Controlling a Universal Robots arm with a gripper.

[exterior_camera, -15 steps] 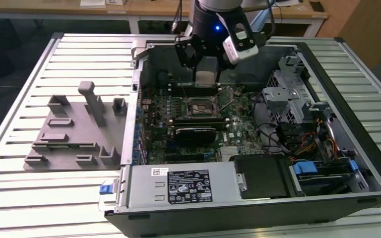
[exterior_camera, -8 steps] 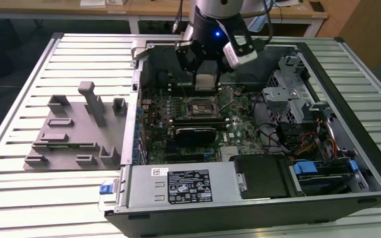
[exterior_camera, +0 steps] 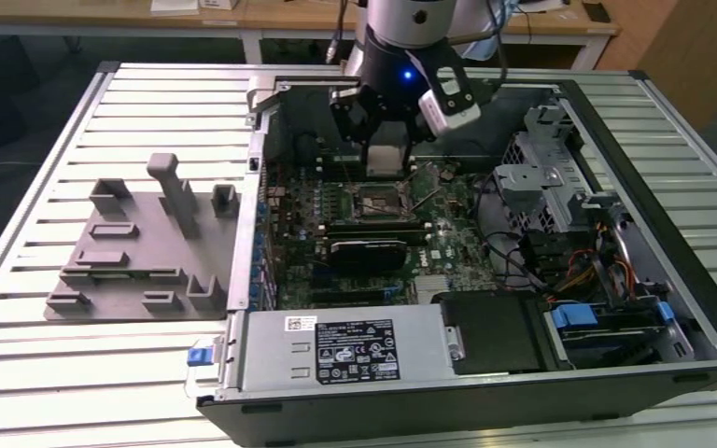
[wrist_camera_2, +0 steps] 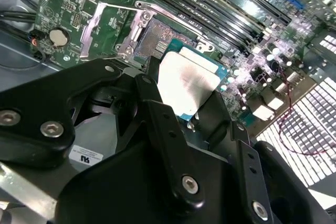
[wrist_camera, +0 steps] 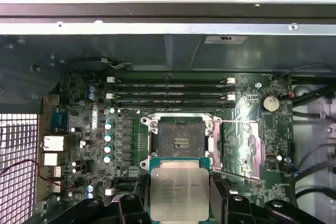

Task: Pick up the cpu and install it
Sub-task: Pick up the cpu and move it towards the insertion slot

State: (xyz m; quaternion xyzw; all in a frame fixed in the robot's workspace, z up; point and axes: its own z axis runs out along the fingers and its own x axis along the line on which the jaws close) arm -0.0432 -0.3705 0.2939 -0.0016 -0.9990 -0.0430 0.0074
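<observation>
The slatted metal table (exterior_camera: 35, 140) bears an open computer case (exterior_camera: 484, 406) and grey fixture (exterior_camera: 134, 252).

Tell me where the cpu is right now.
In the first wrist view the cpu is clamped in the gripper, held over the motherboard just beside the open, empty socket.

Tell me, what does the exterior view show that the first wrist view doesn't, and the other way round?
The exterior view adds the wider scene: the open computer case lying on a slatted table, a grey moulded tray at the exterior view's left, and the arm reaching down into the case.

The first wrist view adds the close detail: the cpu, silver top up, clamped in the claw, plus a round coin battery.

Both share the green motherboard and its empty socket, with the claw beside it.
</observation>
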